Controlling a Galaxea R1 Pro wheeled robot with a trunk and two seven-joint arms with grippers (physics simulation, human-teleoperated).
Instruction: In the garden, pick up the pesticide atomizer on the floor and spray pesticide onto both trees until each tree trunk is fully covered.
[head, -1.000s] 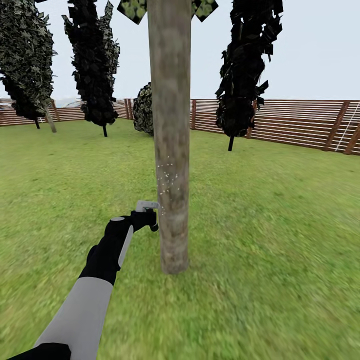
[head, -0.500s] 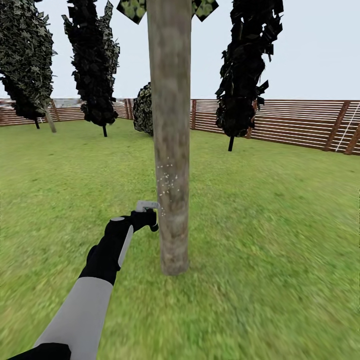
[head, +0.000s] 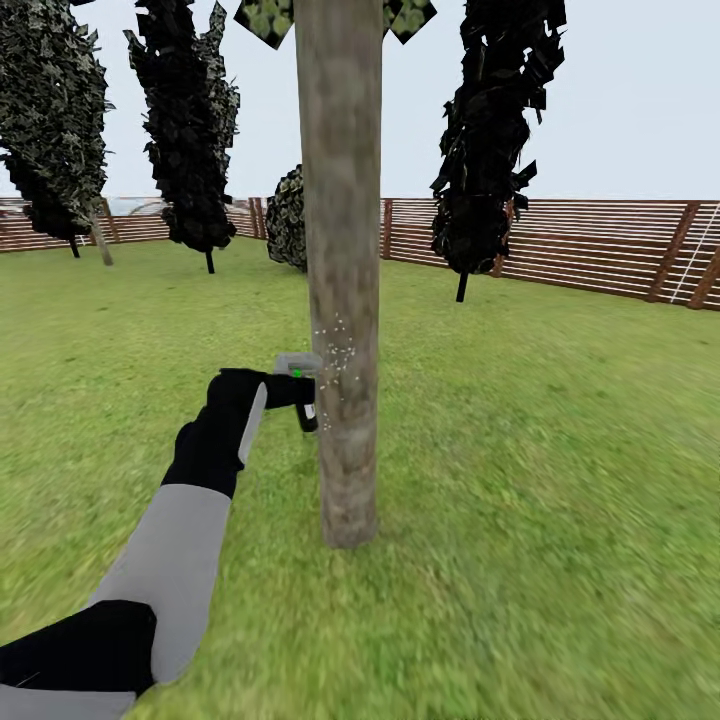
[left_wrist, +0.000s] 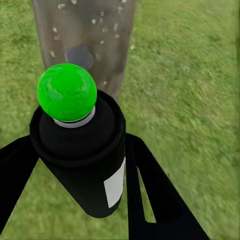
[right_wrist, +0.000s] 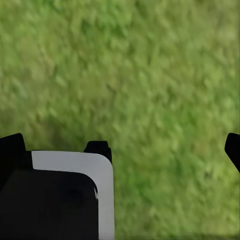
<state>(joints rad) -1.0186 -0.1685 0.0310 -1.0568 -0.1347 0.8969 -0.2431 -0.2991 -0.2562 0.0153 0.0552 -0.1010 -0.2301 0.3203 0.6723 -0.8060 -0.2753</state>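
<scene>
A thick grey-brown tree trunk (head: 342, 250) rises from the grass floor (head: 520, 450) in the middle of the head view. My left gripper (head: 300, 385) is shut on the pesticide atomizer (head: 307, 415), a small black bottle held right beside the trunk's left side at about mid height. In the left wrist view the atomizer (left_wrist: 80, 160) has a white label and a bright green top, and it points at the trunk (left_wrist: 82, 30) close ahead. White spray specks (head: 335, 360) dot the bark near the nozzle. Over bare grass, my right gripper (right_wrist: 120, 145) hangs open.
Dark cone-shaped trees (head: 195, 130) stand behind on the left, another (head: 490, 140) on the right, and a round bush (head: 288, 218) behind the trunk. A brown slatted fence (head: 560, 245) bounds the lawn. Open grass lies on all sides of the trunk.
My left arm has lifted the atomizer higher along the trunk. The white specks on the bark reach about as high as before. A green spot now shows on the atomizer.
</scene>
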